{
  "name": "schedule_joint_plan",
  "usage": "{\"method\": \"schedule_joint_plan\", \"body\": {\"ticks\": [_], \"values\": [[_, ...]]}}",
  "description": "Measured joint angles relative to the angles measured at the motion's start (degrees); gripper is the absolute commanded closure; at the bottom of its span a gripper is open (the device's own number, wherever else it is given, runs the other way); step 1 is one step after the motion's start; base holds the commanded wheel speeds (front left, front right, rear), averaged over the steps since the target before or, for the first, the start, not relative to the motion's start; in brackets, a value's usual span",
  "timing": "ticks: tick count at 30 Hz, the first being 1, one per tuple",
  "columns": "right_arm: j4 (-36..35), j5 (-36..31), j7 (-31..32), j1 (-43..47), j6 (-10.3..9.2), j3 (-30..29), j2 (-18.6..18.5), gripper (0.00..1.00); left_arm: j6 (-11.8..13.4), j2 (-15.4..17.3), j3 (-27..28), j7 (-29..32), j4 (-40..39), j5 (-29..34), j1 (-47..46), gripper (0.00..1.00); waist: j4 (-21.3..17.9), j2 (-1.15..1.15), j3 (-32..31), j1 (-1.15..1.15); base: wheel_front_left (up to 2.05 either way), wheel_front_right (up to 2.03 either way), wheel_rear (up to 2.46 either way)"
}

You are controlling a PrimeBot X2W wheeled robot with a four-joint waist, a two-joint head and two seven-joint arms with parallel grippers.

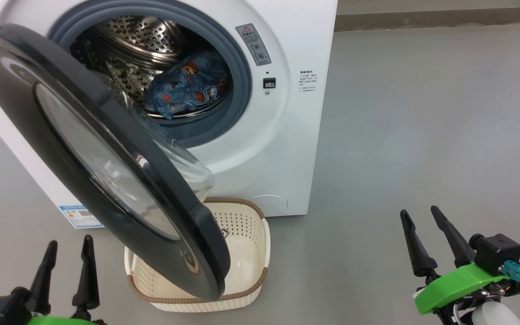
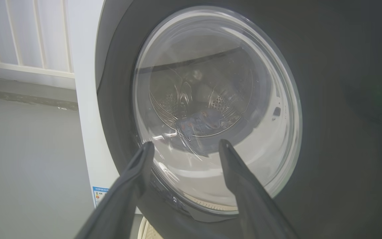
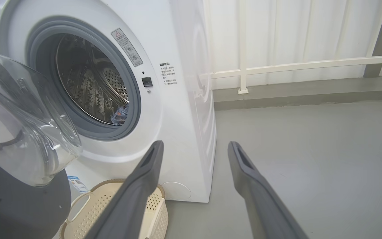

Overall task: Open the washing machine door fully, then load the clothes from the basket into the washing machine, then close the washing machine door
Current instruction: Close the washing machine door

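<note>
The white washing machine (image 1: 282,113) stands with its black round door (image 1: 66,149) swung partway out, its glass bowl bulging toward the drum. The blue bear-print clothes (image 1: 185,88) lie inside the steel drum. On the floor under the door sits the cream basket (image 1: 246,253), and the part of its inside that shows holds nothing. My left gripper (image 1: 70,246) is open at the lower left, in front of the door's outer face; in the left wrist view its fingers (image 2: 134,172) frame the door window (image 2: 211,109). My right gripper (image 1: 420,214) is open at the lower right, away from the machine.
Grey floor (image 1: 422,135) spreads to the right of the machine. A white railing (image 3: 293,64) and a low kerb run behind it. A blue label (image 1: 79,216) marks the machine's lower left front corner.
</note>
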Motion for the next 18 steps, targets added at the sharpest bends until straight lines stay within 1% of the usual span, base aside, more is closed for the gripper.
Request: {"method": "schedule_joint_plan", "body": {"ticks": [13, 14, 15, 16, 17, 18], "values": [[0.0, 0.0, 0.0, 0.0, 0.00, 0.6, -0.3, 0.00, 0.0, -0.3, 0.4, 0.0, 0.1, 0.4, 0.0, 0.00, 0.4, 0.00, 0.1, 0.00, 0.00, 0.00, 0.00], [0.0, 0.0, 0.0, 0.0, 0.00, 0.6, -0.3, 0.18, 0.0, -0.3, 0.4, 0.0, 0.2, 0.4, 0.0, 0.00, 0.5, 0.00, 0.1, 0.00, 0.00, 0.00, 0.00], [0.0, 0.0, 0.0, 0.0, 0.00, 0.6, -0.3, 0.51, 0.0, -0.3, 0.4, 0.0, 0.2, 0.4, 0.0, 0.00, 0.5, 0.00, 0.1, 0.00, 0.00, 0.00, 0.00], [0.0, 0.2, 0.0, 0.0, 0.00, 0.6, -0.3, 0.69, 0.0, -0.3, 0.4, 0.0, 0.2, 0.4, 0.0, 0.00, 0.6, 0.00, 0.1, 0.00, 0.00, 0.00, 0.00], [-0.1, 0.5, 0.0, 0.0, 0.00, 0.6, -0.3, 1.00, 0.0, -0.3, 0.4, 0.0, 0.2, 0.4, 0.0, 0.00, 0.8, 0.00, 0.1, 0.00, 0.00, 0.00, 0.00], [-0.3, 0.6, 0.0, 0.0, 0.00, 0.6, -0.3, 1.00, 0.0, -0.3, 0.3, 0.0, 0.2, 0.4, 0.0, 0.00, 1.0, 0.00, 0.1, 0.00, 0.00, 0.00, 0.00]]}}
